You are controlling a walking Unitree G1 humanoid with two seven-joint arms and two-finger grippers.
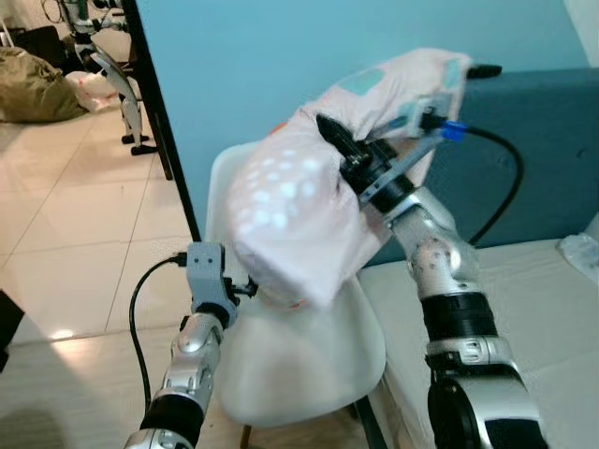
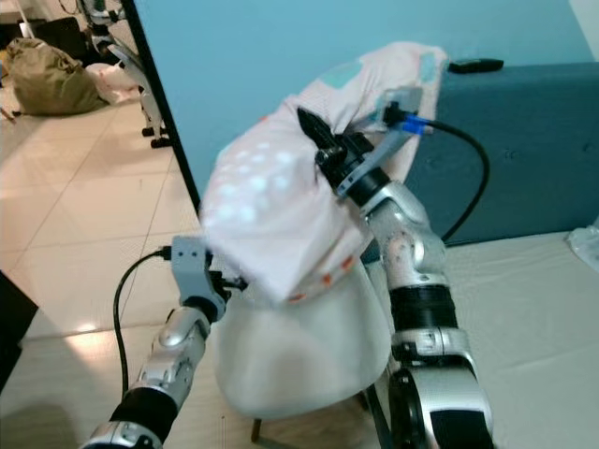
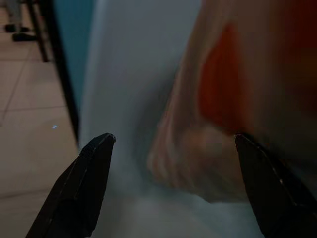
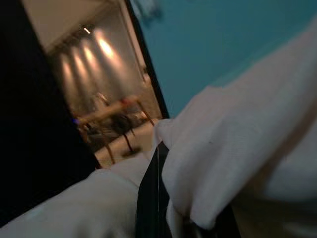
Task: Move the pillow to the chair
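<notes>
So the pillow (image 1: 309, 201) is up in the air right over the chair (image 1: 290, 365), which is the white shell one parked against the teal wall (image 1: 253, 56) next to the bed (image 1: 524, 309). It's a pale pink thing with light dots and a few orange and blue patches, and it's drooping down so its lower corner hangs just above the seat, maybe brushing the backrest, hard to say for sure.

The right hand (image 1: 335, 138) is doing the carrying. Its black fingers are pinched onto a fold of the fabric near the top of the pillow, and the right wrist view shows cloth bunched tight around a finger (image 4: 148, 198), so I'd call that a firm hold.

The left hand (image 3: 173, 148) is down low beside the chair's left side with its fingers spread wide, nothing between them. In its wrist view the pillow's underside and the white chair shell sit right ahead, so it's near but not gripping anything.

Progress-wise I'd say most of the job is done: pillow is off the bed and lined up with the chair. What's left is lowering it onto the seat and letting go. It's not resting on the chair yet as far as I can tell.
</notes>
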